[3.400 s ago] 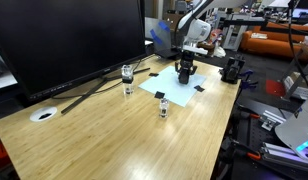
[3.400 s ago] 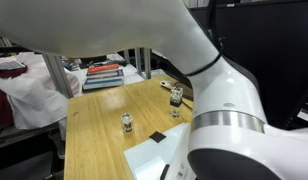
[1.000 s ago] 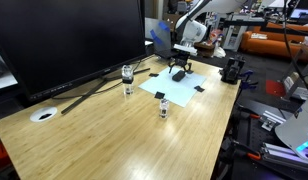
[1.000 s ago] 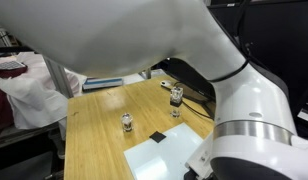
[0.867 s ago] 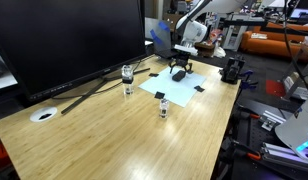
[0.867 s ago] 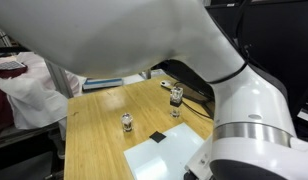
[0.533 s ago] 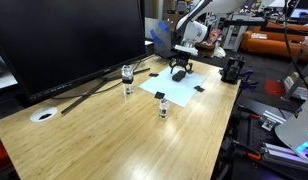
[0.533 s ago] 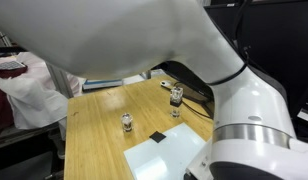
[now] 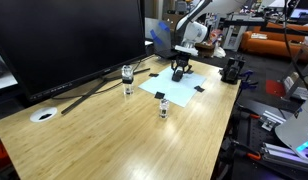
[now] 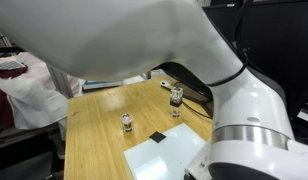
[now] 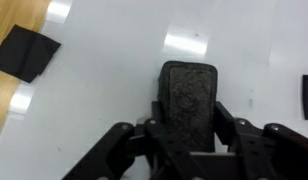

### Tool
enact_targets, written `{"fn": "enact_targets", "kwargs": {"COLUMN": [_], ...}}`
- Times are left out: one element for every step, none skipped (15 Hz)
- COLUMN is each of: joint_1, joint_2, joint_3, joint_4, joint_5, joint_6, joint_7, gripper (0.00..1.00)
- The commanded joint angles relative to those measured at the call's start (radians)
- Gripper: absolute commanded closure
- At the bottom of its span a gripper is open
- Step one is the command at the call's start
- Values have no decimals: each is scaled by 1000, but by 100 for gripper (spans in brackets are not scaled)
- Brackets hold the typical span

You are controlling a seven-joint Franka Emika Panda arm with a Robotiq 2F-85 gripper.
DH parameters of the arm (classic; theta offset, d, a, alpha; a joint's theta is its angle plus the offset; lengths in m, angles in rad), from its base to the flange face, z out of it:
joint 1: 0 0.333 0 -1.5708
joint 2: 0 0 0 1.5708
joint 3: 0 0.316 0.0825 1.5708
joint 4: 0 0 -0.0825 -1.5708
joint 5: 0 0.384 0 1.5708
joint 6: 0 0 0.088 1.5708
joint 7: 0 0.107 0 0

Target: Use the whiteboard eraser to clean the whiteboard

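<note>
The whiteboard (image 9: 174,89) is a pale flat sheet with small black corner pieces, lying on the wooden table; it fills the wrist view (image 11: 104,70) and shows partly in an exterior view (image 10: 169,155). My gripper (image 9: 179,72) stands over its far part. In the wrist view my gripper (image 11: 187,122) is shut on the whiteboard eraser (image 11: 187,92), a black oblong block with rounded ends that sticks out between the jaws over the sheet. I cannot tell whether the eraser touches the sheet.
Two small clear glass jars (image 9: 127,76) (image 9: 163,106) stand on the table near the sheet; they also show in an exterior view (image 10: 127,122) (image 10: 175,98). A big black monitor (image 9: 64,40) stands behind. A white disc (image 9: 42,114) lies at the table's left.
Over the last second the gripper has come down slightly toward the sheet's far part; 3.4 s ago it stood slightly higher, over about the same part. The jars have not moved.
</note>
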Motion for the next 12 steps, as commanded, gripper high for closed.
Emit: {"fn": "enact_targets", "kwargs": {"joint_1": [-6,-4,-5,-3,-5,-8,-12,-17,-23,-28,-33,-36], "joint_2": [-19,-20,-20,-21,-21,-21,-22,-22,-25,-27,-30,-32], "joint_3": [6,4,3,-3,-5,-10,-14,-16,-15,-15,-13,-12], "joint_4": [-27,-29,-30,-33,-34,-37,-41,-46,-57,-67,-81,-93], "joint_5": [-7,-9,-8,-9,-5,-3,-1,1,4,7,11,13], "joint_6": [19,22,23,31,32,27,12,3,-6,-15,-28,-39], "joint_7": [10,14,17,29,37,55,75,89,95,102,104,105], "gripper": [73,73,73,73,73,73,73,73,73,73,73,73]}}
